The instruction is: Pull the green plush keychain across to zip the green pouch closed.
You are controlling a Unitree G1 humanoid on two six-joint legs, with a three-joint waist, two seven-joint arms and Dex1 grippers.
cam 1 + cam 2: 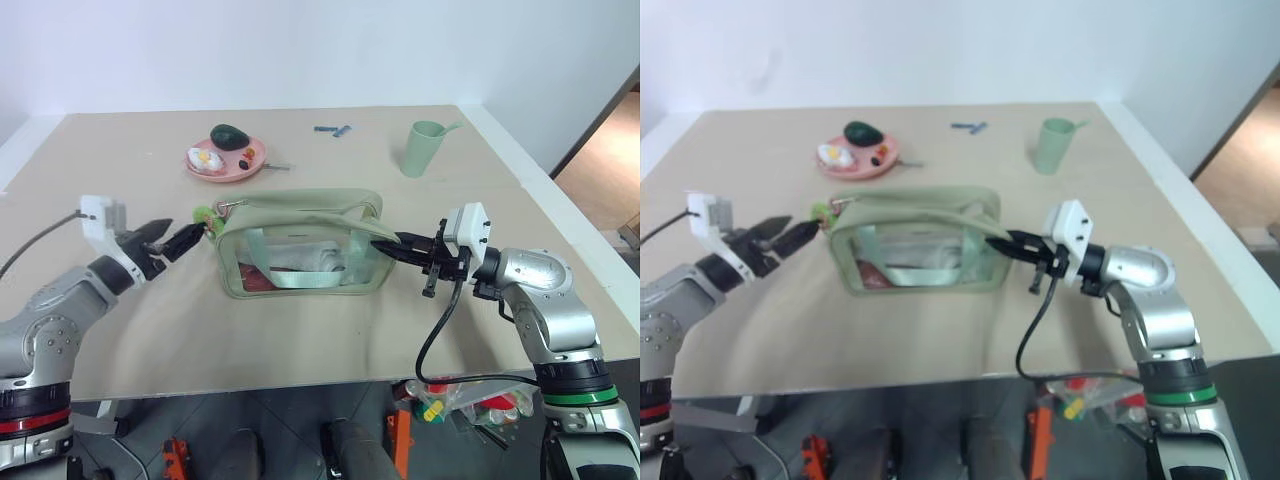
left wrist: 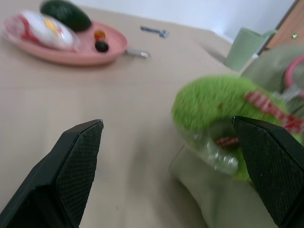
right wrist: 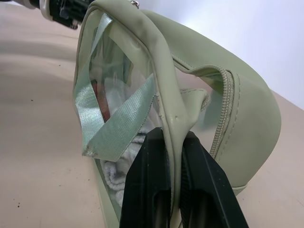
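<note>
The green pouch (image 1: 300, 245) stands in the middle of the table, its top zip gaping. At its left end hangs the green plush keychain (image 1: 204, 214), a lime-green fuzzy charm with a red striped detail (image 2: 218, 107). My left gripper (image 1: 180, 240) is open just left of the charm, fingers (image 2: 80, 156) spread wide, the charm close to the right-hand one and not gripped. My right gripper (image 1: 388, 247) is shut on the pouch's right end, pinching the fabric edge (image 3: 173, 135) between both fingers.
A pink plate (image 1: 226, 168) with a dark green oval item and a wrapped snack sits behind the pouch. A pale green cup (image 1: 424, 147) stands at the back right, and a small blue object (image 1: 333, 129) lies near the far edge. The table's right edge is close to my right arm.
</note>
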